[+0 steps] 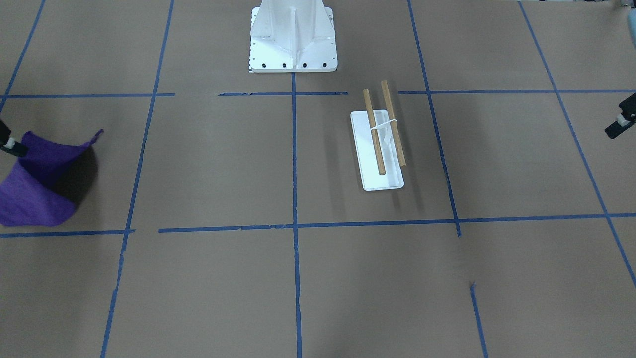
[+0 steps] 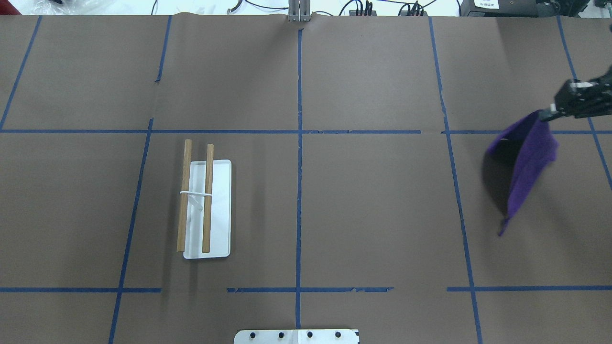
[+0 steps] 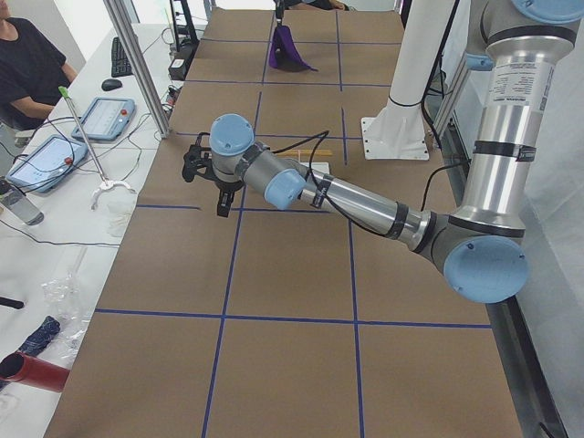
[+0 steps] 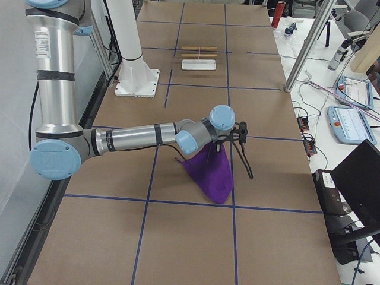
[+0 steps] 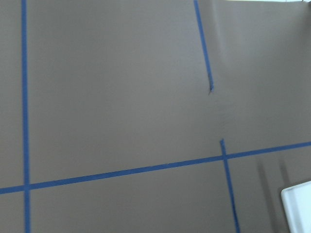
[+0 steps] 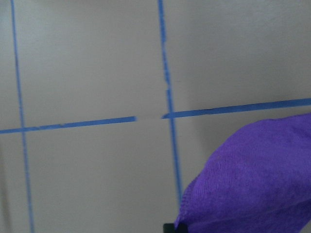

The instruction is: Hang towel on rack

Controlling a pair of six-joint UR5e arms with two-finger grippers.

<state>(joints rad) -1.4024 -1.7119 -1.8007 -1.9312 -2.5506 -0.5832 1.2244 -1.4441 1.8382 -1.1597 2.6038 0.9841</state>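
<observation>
The purple towel (image 2: 526, 162) hangs from my right gripper (image 2: 544, 114), which is shut on its upper corner at the table's far right. The towel also shows in the front view (image 1: 39, 179), the right side view (image 4: 211, 172) and the right wrist view (image 6: 252, 179). I cannot tell whether its lower edge touches the table. The rack (image 2: 220, 205), a white tray base with two tan dowels (image 2: 207, 198), stands left of centre and is bare (image 1: 382, 181). My left gripper (image 1: 618, 127) hovers near the table's left end, far from the rack; I cannot tell whether it is open or shut.
The large white bolted pedestal (image 1: 293, 35) stands at the robot's side of the table, also at the overhead view's bottom edge (image 2: 296, 337). Blue tape lines grid the brown table cover. Operators' tablets (image 3: 100, 117) and cables lie beyond the far edge.
</observation>
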